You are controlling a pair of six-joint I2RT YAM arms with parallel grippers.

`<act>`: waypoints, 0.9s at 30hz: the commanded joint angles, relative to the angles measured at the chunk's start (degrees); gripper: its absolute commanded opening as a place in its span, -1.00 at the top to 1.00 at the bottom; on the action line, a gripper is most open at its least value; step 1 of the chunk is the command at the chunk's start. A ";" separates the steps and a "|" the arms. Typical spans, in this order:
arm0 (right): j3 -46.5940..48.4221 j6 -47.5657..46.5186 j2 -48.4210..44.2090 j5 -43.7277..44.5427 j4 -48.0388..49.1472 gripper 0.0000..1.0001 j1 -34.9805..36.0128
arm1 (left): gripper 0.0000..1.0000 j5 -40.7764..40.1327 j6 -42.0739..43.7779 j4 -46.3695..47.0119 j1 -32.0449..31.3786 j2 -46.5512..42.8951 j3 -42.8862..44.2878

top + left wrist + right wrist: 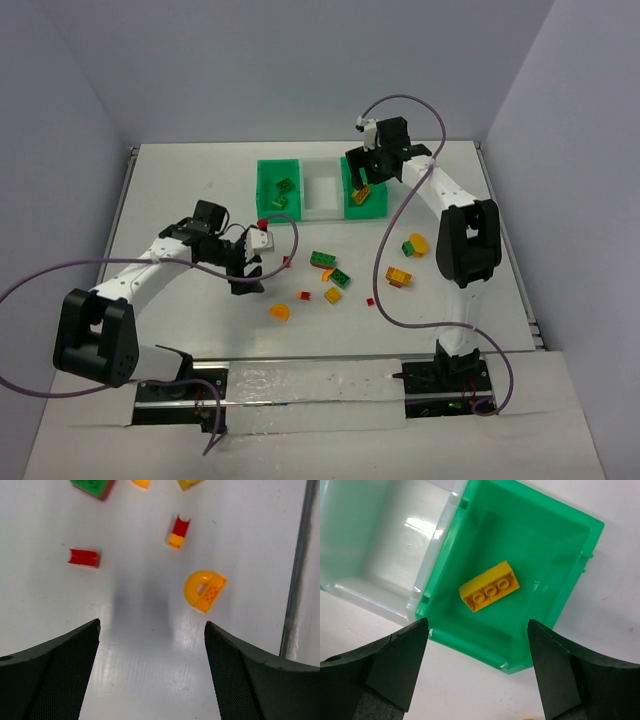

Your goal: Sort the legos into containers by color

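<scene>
- The right gripper [477, 640] hangs over the right green bin [570, 545] of the containers [322, 190], jaws wide and empty.
- An orange brick [489, 586] lies inside that bin.
- The left gripper [152, 640] hovers over the counter [180, 200], near-left of the containers, jaws wide.
- An orange half-disc [205, 591], a red bit [84, 557] and a red-and-yellow piece [177, 531] lie loose on the containers' near side.

I see my left arm bent low, its wrist turned down. The left claw [246, 283] is spread wide and holds nothing, on the near side of the containers [303, 190] and to their left. My right arm is stretched forward. The right claw [366, 172] hangs over the containers' right end with its jaws apart and nothing in them.
</scene>
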 commanded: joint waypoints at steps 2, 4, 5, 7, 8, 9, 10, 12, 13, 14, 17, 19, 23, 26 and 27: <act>0.54 2.51 -9.48 -3.74 -0.61 -0.85 0.32 | -0.79 -1.06 5.89 0.15 -3.96 -3.39 -4.14; -0.18 2.83 -12.14 -5.01 -1.06 -0.94 0.12 | -0.79 -1.53 5.98 1.72 -5.14 -3.82 -5.34; -1.07 3.00 -14.56 -5.76 -1.50 -0.97 -0.18 | -0.80 -1.86 5.93 3.32 -6.00 -4.04 -6.12; -2.23 3.40 -16.90 -7.18 -2.59 -0.98 -0.61 | -0.80 -2.70 6.12 4.71 -7.81 -4.03 -7.55; -2.90 3.61 -19.00 -8.11 -3.28 -0.99 -1.04 | -0.80 -3.08 6.41 5.49 -8.63 -3.65 -7.97; -4.03 3.67 -20.75 -9.23 -3.59 -1.00 -1.40 | -0.79 -3.33 6.54 5.79 -9.65 -3.38 -8.14; -4.85 3.67 -21.51 -9.64 -4.00 -1.00 -1.53 | -0.77 -3.59 6.56 6.33 -10.16 -3.07 -8.33; -7.35 3.48 -23.53 -10.02 -4.39 -1.00 -1.71 | -0.65 -4.40 6.96 7.07 -11.27 -2.46 -9.10; -8.24 3.36 -24.49 -10.02 -4.56 -1.00 -1.77 | -0.59 -4.85 7.34 7.29 -11.67 -2.27 -9.34; -9.44 3.14 -25.72 -10.00 -4.72 -1.00 -2.08 | -0.49 -5.68 7.81 7.66 -12.19 -2.06 -9.80; -10.92 3.07 -27.14 -9.94 -5.06 -1.00 -2.78 | -0.37 -6.37 8.38 8.36 -12.80 -1.97 -11.02; -11.64 3.38 -27.32 -10.41 -5.20 -0.99 -3.55 | -0.32 -7.13 8.30 9.12 -13.43 -1.91 -12.02; -11.95 3.67 -27.09 -11.32 -5.29 -1.00 -4.29 | -0.48 -8.99 6.15 12.10 -14.86 -1.88 -14.08; -12.04 3.59 -26.73 -11.35 -5.57 -1.00 -4.44 | -0.65 -9.82 3.81 14.43 -15.97 -2.21 -15.07; -12.04 3.59 -26.57 -11.34 -5.63 -1.00 -4.44 | -0.68 -9.95 3.30 14.93 -16.69 -2.14 -15.52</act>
